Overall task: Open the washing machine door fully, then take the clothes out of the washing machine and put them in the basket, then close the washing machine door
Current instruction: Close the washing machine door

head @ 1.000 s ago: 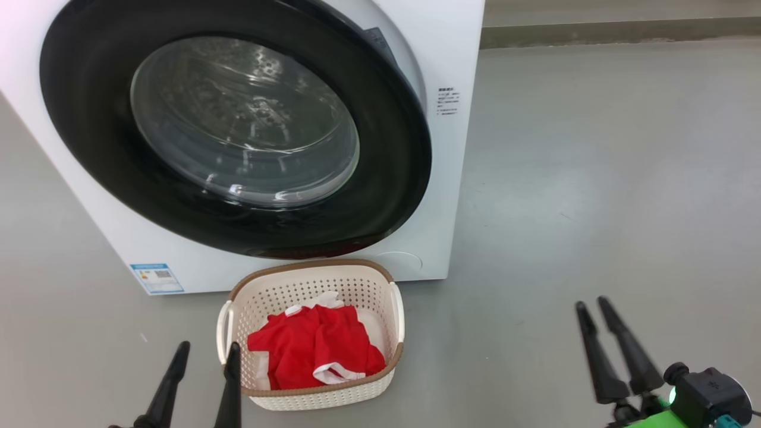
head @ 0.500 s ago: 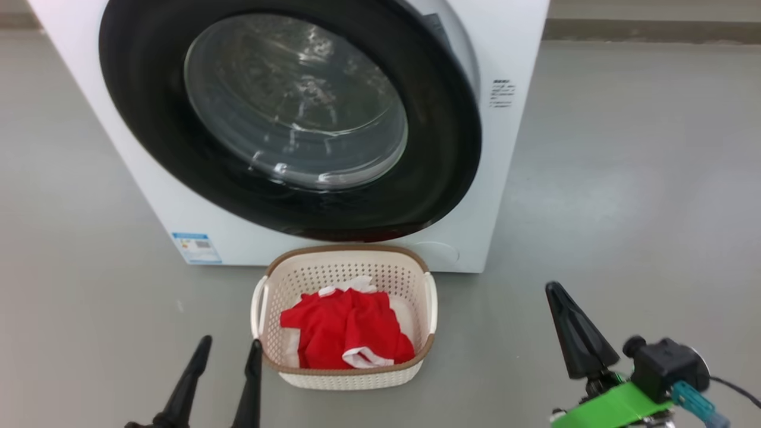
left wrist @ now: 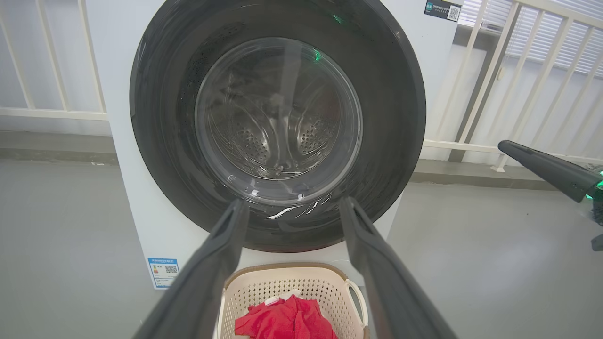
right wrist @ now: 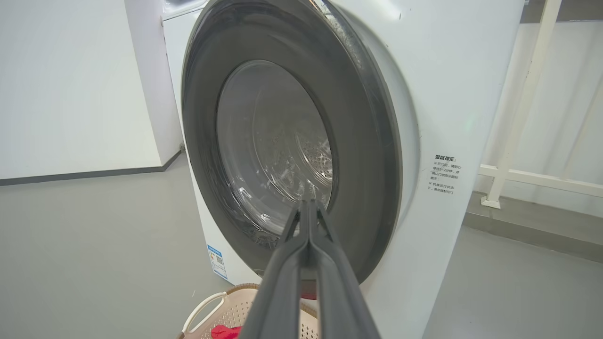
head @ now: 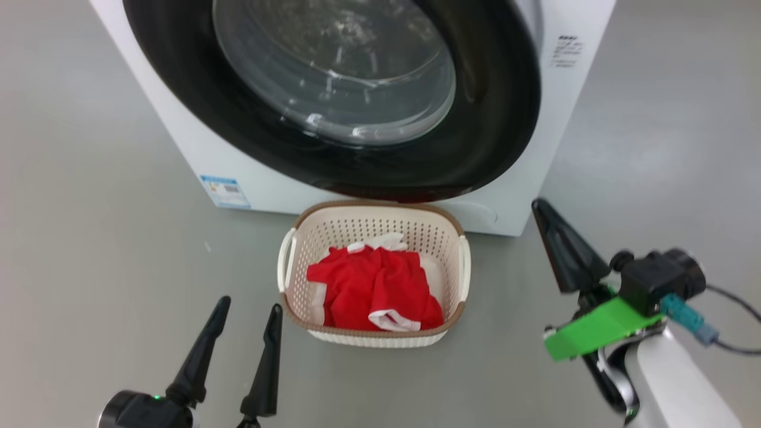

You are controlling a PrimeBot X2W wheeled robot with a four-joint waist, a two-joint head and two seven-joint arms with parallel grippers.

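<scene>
The white washing machine [head: 535, 178] stands ahead, its black-rimmed door [head: 487, 131] swung nearly against the front; in the right wrist view the door [right wrist: 372, 141] stands slightly off the machine [right wrist: 471, 94] at its right edge. The cream basket [head: 380, 209] sits on the floor below the door and holds the red clothes [head: 374, 285]. My left gripper [head: 250, 304] is open and empty, just left of the basket. My right gripper [head: 538, 205] is shut and empty, right of the basket near the machine's lower right corner, and its tips [right wrist: 307, 202] point at the door's lower rim.
Grey floor spreads on both sides of the machine. A white railing [left wrist: 494, 70] runs behind it and a white wall [right wrist: 70, 84] stands to its left. A blue label [head: 226, 191] marks the machine's lower front.
The head camera has shifted, so the whole scene sits higher and further right. My right gripper's fingers have come together and it has moved toward the machine's lower right corner.
</scene>
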